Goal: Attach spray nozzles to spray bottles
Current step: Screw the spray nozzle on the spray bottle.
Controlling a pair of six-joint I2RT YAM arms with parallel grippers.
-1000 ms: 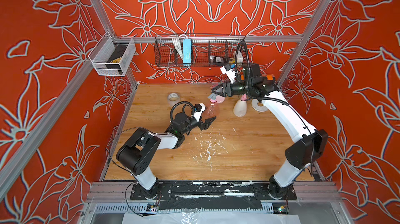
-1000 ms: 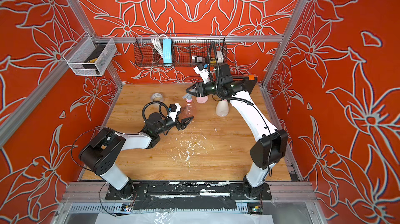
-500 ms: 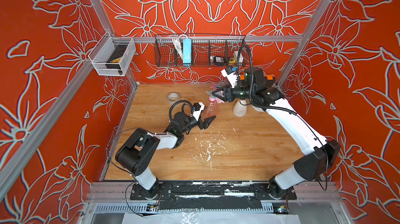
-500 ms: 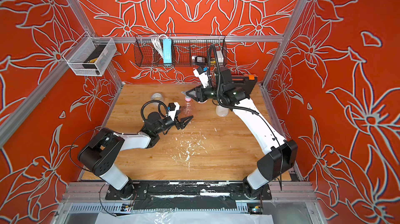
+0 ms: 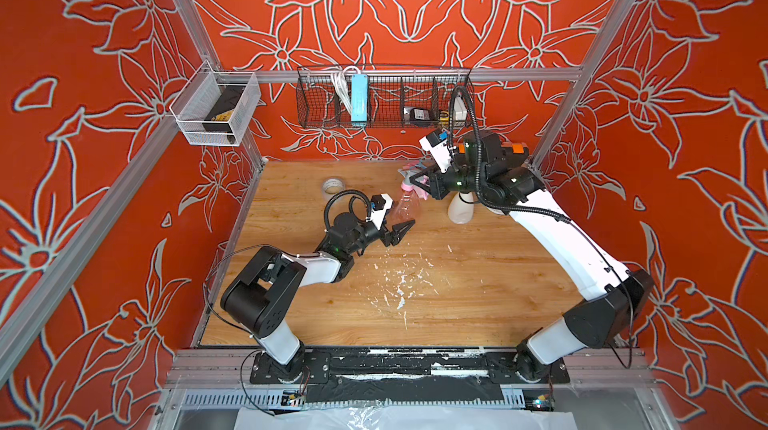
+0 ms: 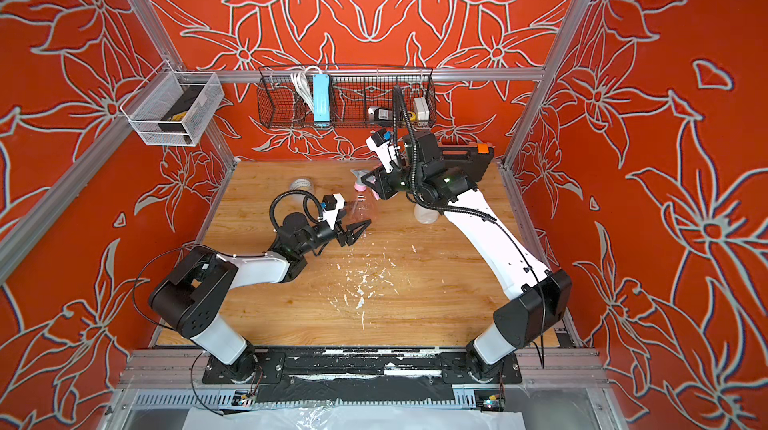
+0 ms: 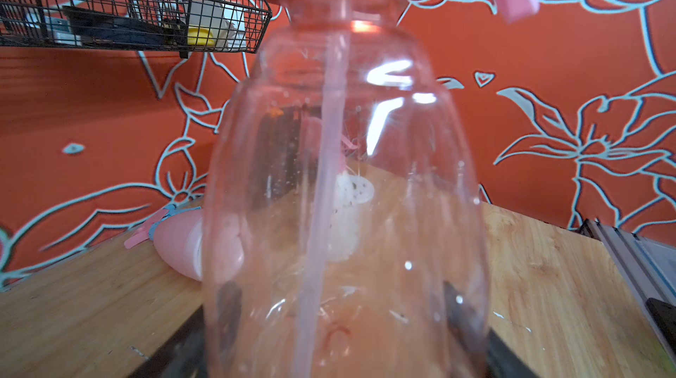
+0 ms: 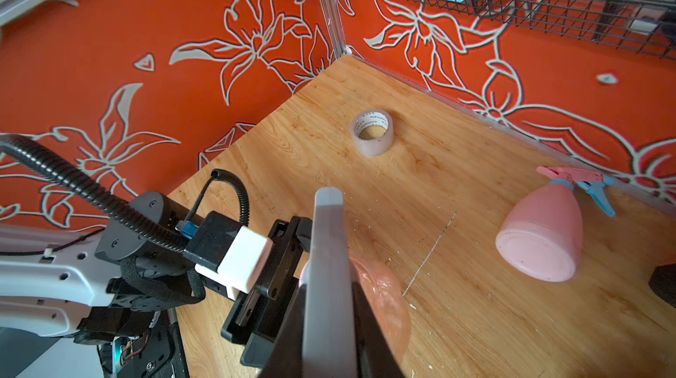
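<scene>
Three bottles show: a see-through bottle, a cream-white bottle and a pink bottle. Three spray heads can be counted, along with one roll of tape. The see-through bottle stands upright toward the back of the wooden table, between the two arms. It is teardrop-shaped with a narrow neck and a faint peach tint. The pink-and-grey spray head sits on its neck, and the dip tube runs down inside the body to near the bottom. The left gripper has its jaws set wide, one against each side of this bottle's lower part, gripping it. The right gripper is closed tight on the pink-and-grey spray head at the top of the same bottle. The pink bottle is opaque and lies on its side near the back wall. The pink-and-blue spray head is already on its neck. The cream-white bottle stands upright just to the right of the see-through one. It carries a pink spray head. The roll of tape lies flat near the back left corner, well apart from the bottles.
</scene>
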